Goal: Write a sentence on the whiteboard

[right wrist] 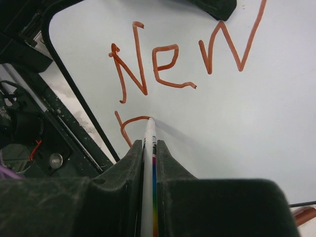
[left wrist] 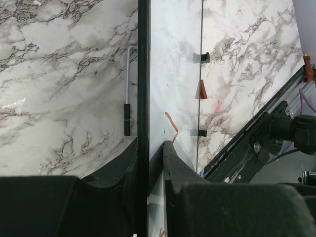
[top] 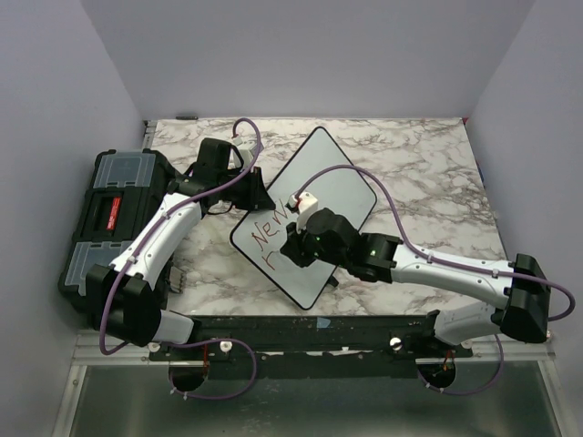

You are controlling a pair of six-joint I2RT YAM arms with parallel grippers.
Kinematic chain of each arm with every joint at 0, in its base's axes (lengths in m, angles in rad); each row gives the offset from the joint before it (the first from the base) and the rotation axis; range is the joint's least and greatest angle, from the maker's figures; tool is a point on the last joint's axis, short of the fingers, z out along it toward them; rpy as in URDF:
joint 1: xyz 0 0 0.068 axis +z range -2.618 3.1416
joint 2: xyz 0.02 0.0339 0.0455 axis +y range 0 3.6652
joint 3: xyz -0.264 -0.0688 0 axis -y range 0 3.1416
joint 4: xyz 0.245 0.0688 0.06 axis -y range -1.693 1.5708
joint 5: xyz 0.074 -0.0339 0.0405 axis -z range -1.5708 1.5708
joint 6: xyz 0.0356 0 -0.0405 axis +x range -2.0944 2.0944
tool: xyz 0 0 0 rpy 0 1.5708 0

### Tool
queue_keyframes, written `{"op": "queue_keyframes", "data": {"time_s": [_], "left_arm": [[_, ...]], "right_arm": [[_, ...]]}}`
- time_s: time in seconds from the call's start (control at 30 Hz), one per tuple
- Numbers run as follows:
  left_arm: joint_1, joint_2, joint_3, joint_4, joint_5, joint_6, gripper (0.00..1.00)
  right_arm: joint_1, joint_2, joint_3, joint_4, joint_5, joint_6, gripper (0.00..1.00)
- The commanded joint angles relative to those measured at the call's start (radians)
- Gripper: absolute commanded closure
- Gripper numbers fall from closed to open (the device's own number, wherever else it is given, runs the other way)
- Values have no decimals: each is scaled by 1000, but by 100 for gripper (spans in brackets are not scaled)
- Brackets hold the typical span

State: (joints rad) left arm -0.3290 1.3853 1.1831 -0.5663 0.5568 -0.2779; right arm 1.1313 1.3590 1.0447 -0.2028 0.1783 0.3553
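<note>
From above, you see the board (top: 337,177) sitting askew near the middle of the table (top: 428,173). The left gripper (top: 241,182) is at its far-left edge and the right gripper (top: 296,218) is over the red lettering (top: 271,232). On the left wrist, the left gripper (left wrist: 148,153) is clamped on the board's (left wrist: 173,74) black frame, one finger on each face. On the right wrist, the right gripper (right wrist: 149,143) is closed tight on the marker (right wrist: 149,148), whose tip touches the board (right wrist: 247,123) at a curved stroke just below "New" (right wrist: 163,64). You appear to be starting the second line's first letter. Next you'll likely need even, light pressure through the stroke while the left holds the board firm.
</note>
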Motion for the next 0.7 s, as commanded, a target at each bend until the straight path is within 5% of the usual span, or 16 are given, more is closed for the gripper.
{"op": "queue_keyframes", "data": {"time_s": [0.0,0.67], "left_arm": [[-21,25,-15,-46,-143,132,100],[-21,21,-14,-45,-145,132,100]], "right_arm": [[-2,-5,-47,-64,60,-9,99],[3,-9,-85,-37,-170,-19,99]]}}
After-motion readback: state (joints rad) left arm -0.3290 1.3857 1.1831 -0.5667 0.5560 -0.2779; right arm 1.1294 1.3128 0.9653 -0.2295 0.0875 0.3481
